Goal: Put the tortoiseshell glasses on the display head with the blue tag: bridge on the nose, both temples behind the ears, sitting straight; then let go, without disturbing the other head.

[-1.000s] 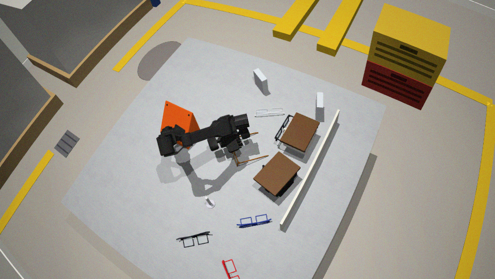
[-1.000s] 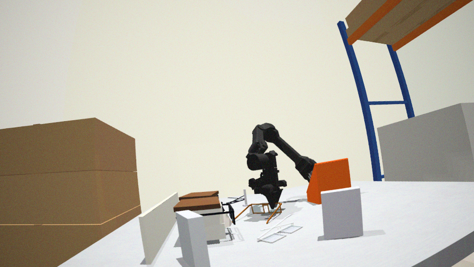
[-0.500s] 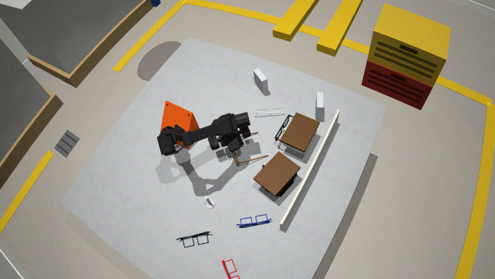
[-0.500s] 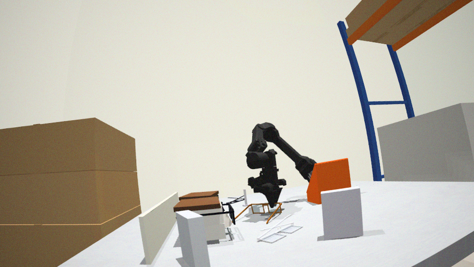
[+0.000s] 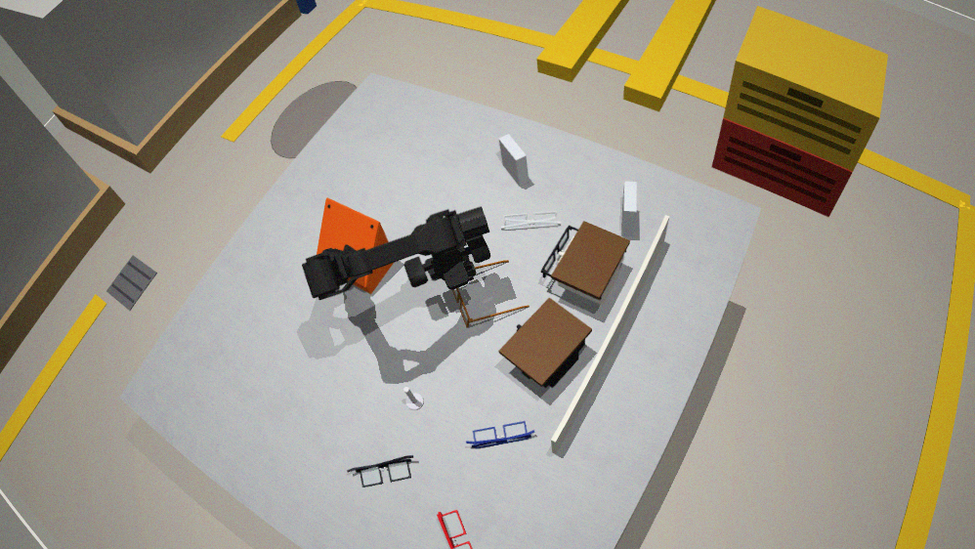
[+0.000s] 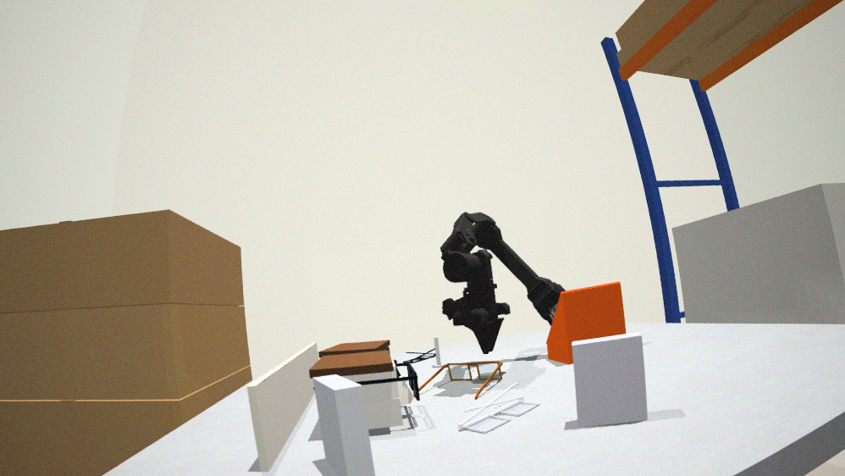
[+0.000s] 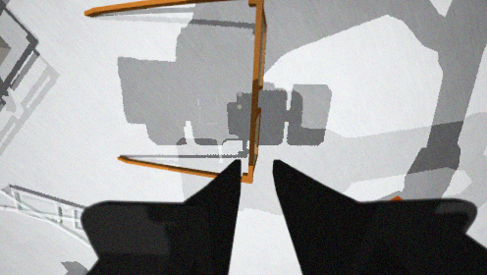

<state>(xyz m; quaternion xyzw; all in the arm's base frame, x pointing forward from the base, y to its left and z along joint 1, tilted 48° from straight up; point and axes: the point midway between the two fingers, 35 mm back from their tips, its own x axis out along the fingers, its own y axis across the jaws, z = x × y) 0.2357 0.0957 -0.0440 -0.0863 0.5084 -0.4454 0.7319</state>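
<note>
The tortoiseshell glasses (image 5: 501, 314) (image 6: 489, 379) (image 7: 258, 49), orange-brown with both temples unfolded, rest on the table with the temples pointing toward the display heads. My gripper (image 6: 486, 351) (image 7: 256, 165) is open a little and empty. It hangs above one end of the glasses' front, with a gap below the fingertips in the exterior view. One brown-topped display head (image 5: 590, 259) (image 6: 355, 362) has black-framed glasses on its front. The other brown-topped head (image 5: 545, 341) (image 6: 355, 346) stands beside it. No blue tag shows, so I cannot tell which head bears it.
A long pale panel (image 5: 611, 334) (image 6: 280, 407) stands behind the heads. White glasses (image 5: 530, 221) (image 6: 484, 423) lie nearby. Two upright white blocks (image 5: 513, 160) (image 5: 630, 197) stand beyond. A small peg (image 5: 413, 401) and blue glasses (image 5: 501, 436) are on the other side.
</note>
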